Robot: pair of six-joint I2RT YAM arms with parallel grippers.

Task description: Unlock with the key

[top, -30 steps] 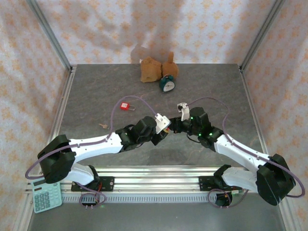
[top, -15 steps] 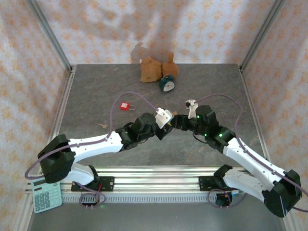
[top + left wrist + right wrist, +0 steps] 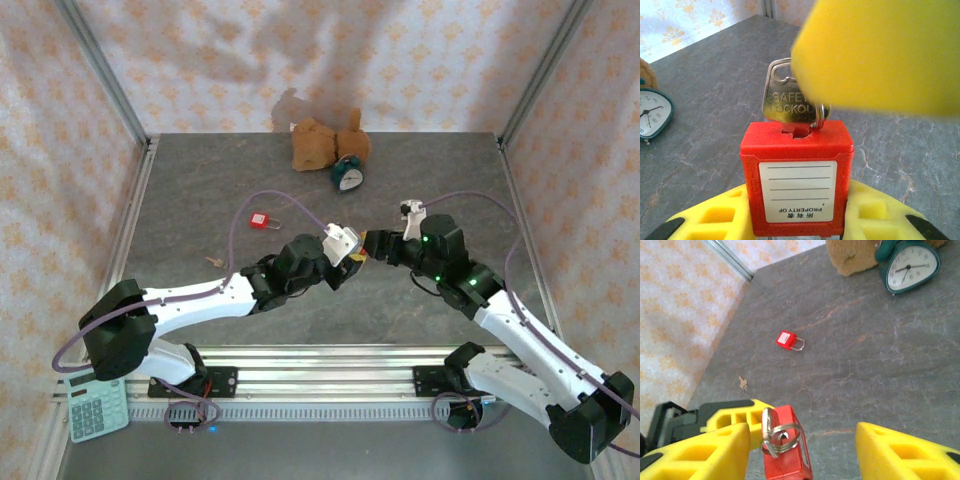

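The grey marbled surface [image 3: 450, 180] carries a brown plush toy [image 3: 315, 143] at its far edge, with a teal alarm clock [image 3: 347, 176] touching its front. Mid-surface, my left gripper [image 3: 795, 220] is clamped on a red plastic padlock with a white label [image 3: 796, 185]. My right gripper [image 3: 800, 450] faces it, yellow fingers [image 3: 905, 450] spread wide to either side. A second small red padlock [image 3: 261, 219] lies loose, well to the left. A silver key stamped SAFETY LOCKOUT [image 3: 782, 102], on a ring, sits in the held padlock. The tiny tan metal key [image 3: 743, 384] lies on the surface, nearer me than the loose padlock.
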